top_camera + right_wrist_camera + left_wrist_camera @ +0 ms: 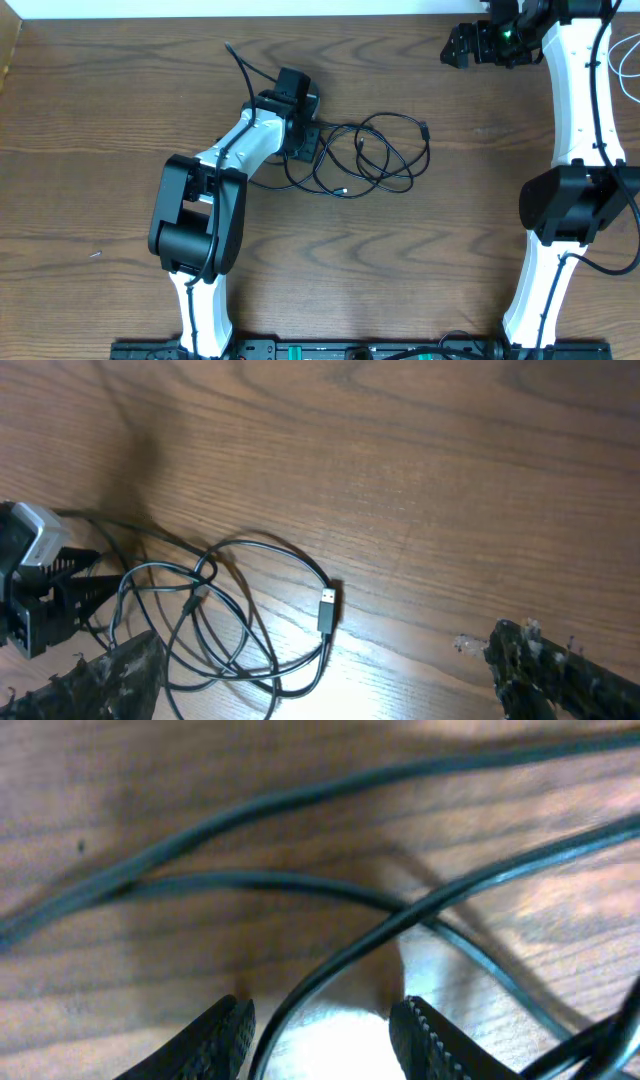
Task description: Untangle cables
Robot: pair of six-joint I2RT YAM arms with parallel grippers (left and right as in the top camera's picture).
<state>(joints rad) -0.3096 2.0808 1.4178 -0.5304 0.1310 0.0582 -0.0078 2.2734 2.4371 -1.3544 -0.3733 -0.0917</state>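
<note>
Tabletop (100, 100) of brown wood bears tangled black cables (372, 160); white strip (250, 8) beyond.

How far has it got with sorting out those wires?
Nothing looks done yet: the cables lie in one heap of crossing loops on the table. In hand: the left gripper is down at the heap's left edge, jaws apart, one strand running between them, not pinched. The right gripper waits open, far off. All the separating is left.
</note>
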